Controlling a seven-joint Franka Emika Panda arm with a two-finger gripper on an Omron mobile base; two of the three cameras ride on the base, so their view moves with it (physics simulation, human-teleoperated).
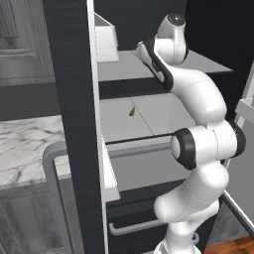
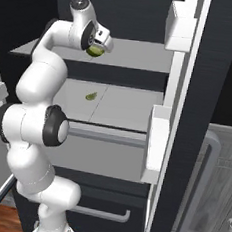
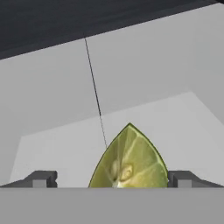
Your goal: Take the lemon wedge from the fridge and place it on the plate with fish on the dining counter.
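The fridge (image 2: 118, 12) stands open, and my arm reaches in at the level of its upper shelf (image 2: 133, 57). A yellow-green lemon wedge (image 3: 129, 157) stands point-up between the fingertips of my open gripper (image 3: 112, 179). Its right side is close to the right fingertip (image 3: 179, 178), with a gap on the left. From the right base view the lemon wedge (image 2: 95, 51) shows at my gripper (image 2: 98, 47), above the front of the upper shelf. I cannot tell whether it rests on anything. The plate with fish is out of view.
Another small green wedge-like piece (image 2: 91, 96) (image 1: 132, 111) lies on the lower shelf (image 1: 163, 119) near a seam. The open door (image 1: 74, 99) with white bins (image 1: 106, 39) stands left of the arm, the other door (image 2: 205, 96) right. A marble counter (image 1: 25, 144) lies beyond the left door.
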